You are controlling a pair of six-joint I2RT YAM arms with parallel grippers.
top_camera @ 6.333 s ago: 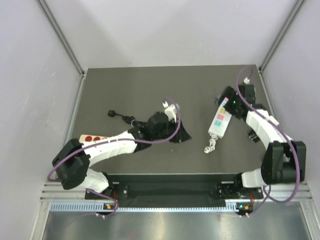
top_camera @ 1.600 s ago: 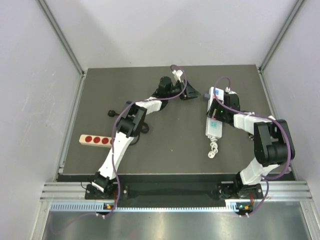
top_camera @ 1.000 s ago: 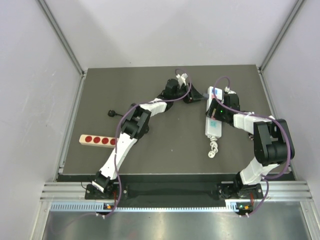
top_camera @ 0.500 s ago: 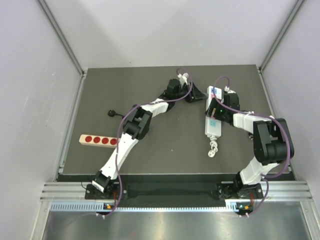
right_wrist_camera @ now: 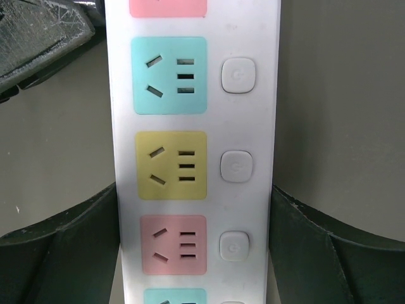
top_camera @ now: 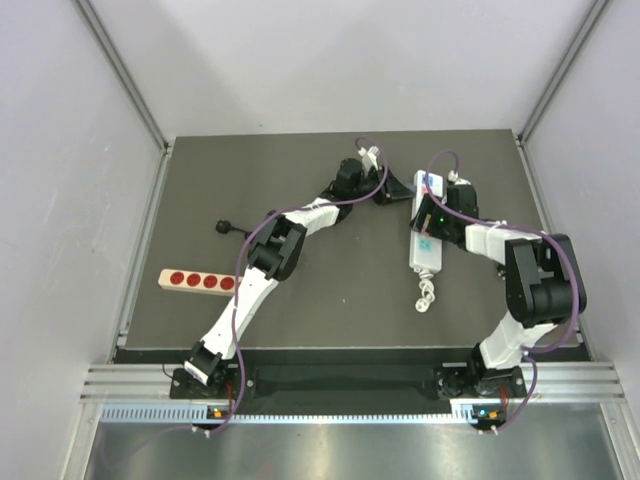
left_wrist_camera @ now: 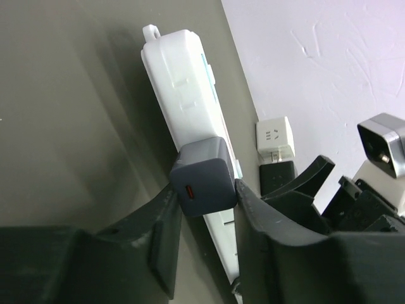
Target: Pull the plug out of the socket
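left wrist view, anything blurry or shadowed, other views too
Left wrist: the grey plug is sharp, the near fingers are dark and slightly soft, and the socket casts a soft shadow to its left. Right wrist: evenly lit, outlet faces crisp. Top external: even, no glare.

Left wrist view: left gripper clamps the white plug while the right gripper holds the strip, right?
No, the left gripper clamps the grey plug, per the left wrist view; the right gripper does hold the strip.
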